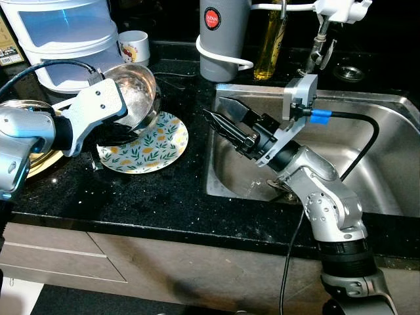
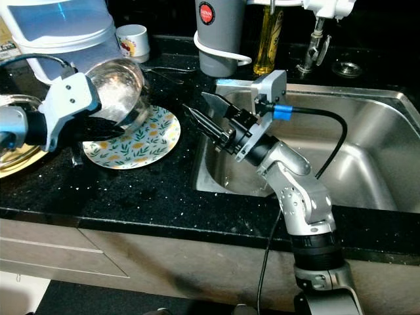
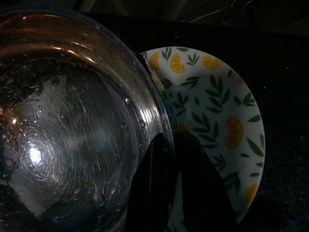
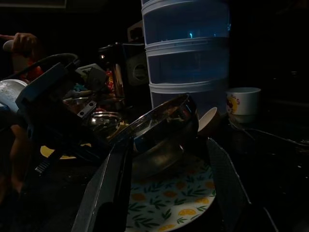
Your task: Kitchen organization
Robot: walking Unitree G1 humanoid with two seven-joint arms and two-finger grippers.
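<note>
Above a lemon-patterned plate point(image 1: 147, 146) on the black counter point(image 1: 164, 197), the left gripper point(image 3: 176, 159) pinches a tilted steel bowl point(image 1: 134, 92) by its rim (wet inside); the right gripper point(image 1: 226, 125) hovers spread over the sink point(image 1: 367, 164).

Steel bowl point(image 1: 134, 92), wet inside, tilted on its side above lemon-patterned plate point(image 1: 154, 147) on black counter; rim pinched by black fingers point(image 3: 154, 188), apparently not resting on plate.
</note>
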